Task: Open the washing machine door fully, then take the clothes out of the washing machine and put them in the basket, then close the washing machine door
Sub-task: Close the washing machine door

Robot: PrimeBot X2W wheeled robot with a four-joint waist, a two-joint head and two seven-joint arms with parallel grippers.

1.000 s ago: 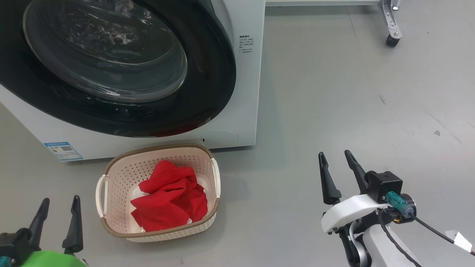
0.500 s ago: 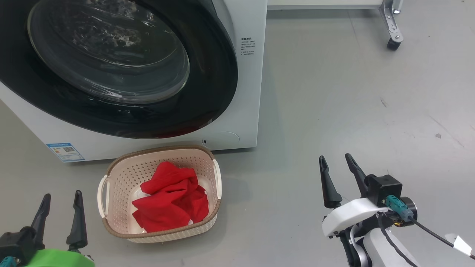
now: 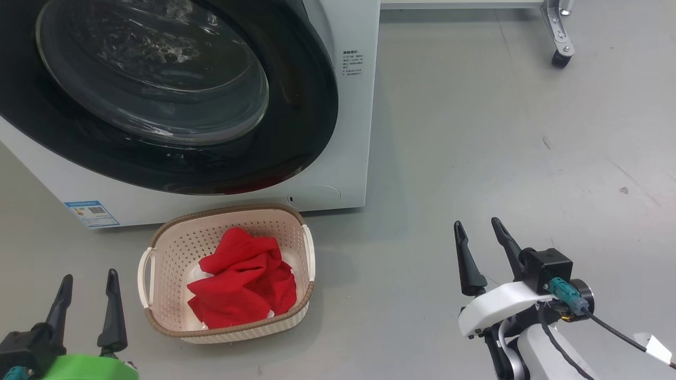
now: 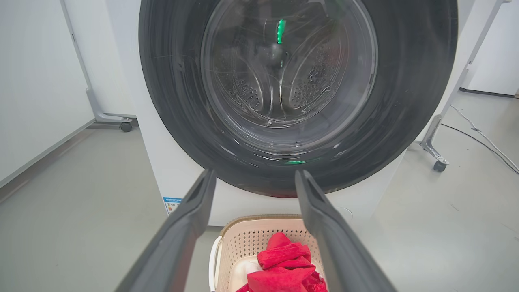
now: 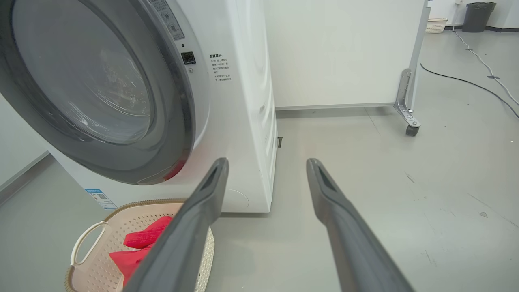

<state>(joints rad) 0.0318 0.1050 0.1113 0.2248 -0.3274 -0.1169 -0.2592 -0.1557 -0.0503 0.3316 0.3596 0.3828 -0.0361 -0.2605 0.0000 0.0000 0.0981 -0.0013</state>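
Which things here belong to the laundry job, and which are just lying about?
Job: washing machine, washing machine door, basket, red garment.
Lying about: castor wheel, white partition panel, floor cable, grey bin.

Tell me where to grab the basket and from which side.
Probably the right white handle of the basket, with the right gripper coming from the right over the floor. The handle stands off the wall as a thin loop that the open jaws can straddle, while the washing machine crowds the far side.
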